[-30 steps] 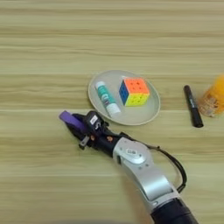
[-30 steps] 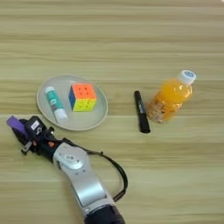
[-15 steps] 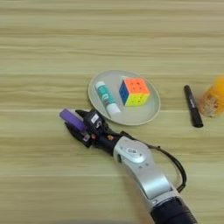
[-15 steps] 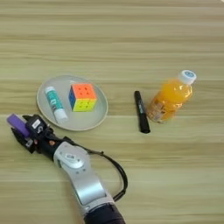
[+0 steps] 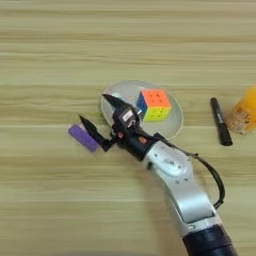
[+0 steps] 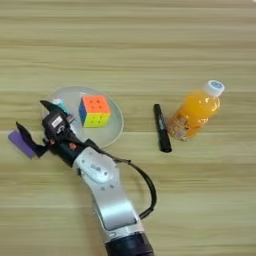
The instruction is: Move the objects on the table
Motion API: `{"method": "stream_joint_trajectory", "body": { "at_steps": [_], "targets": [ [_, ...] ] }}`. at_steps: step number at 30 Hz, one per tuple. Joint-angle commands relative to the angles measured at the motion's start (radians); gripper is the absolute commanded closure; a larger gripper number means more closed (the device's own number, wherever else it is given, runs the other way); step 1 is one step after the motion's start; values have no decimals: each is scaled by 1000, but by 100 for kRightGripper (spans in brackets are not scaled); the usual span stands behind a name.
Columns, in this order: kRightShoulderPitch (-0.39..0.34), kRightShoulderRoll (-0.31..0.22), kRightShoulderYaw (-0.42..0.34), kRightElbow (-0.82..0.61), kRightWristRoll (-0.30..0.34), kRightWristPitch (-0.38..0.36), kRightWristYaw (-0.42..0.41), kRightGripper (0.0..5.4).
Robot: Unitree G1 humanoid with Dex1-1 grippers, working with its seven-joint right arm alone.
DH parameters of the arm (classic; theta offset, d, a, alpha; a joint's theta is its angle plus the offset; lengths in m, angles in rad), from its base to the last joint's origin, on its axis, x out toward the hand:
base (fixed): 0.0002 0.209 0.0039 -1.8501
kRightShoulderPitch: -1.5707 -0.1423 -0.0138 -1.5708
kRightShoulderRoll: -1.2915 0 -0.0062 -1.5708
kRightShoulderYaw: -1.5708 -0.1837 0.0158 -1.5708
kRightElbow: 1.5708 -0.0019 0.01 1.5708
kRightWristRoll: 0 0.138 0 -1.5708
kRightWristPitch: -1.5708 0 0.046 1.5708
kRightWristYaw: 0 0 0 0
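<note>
Nearest the camera, the silver forearm [image 5: 182, 192] rises from the bottom edge of the wood-grain worktop [image 5: 50, 210] and ends in the end effector [image 5: 102, 120], whose two black fingers stand spread wide and hold nothing. The lower fingertip sits just beside the flat purple block [image 5: 83, 138], which lies on the bare worktop left of the plate; the upper finger reaches over the near rim of the pale grey plate [image 5: 170, 131]. On the plate rests the puzzle cube [image 5: 154, 104], and the glue stick [image 6: 61, 105] peeks out behind the fingers. To the right lie a black marker [image 6: 161, 128] and an orange juice bottle [image 6: 196, 111]. The block looks released or not yet grasped; taking it next would mean lowering both fingers around it
</note>
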Motion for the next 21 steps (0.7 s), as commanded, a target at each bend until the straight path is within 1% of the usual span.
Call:
{"method": "stream_joint_trajectory", "body": {
  "at_steps": [1,5,8,13,21],
  "targets": [
    [-109,-34,-116,26,25,-36,-68,50],
    [-150,-57,-199,99,27,-55,-118,7],
    [-173,-68,-236,165,29,-68,-141,3],
    [-194,-73,-255,233,30,-89,-151,3],
    [-223,-73,-259,345,26,-110,-149,3]
  ]
}}
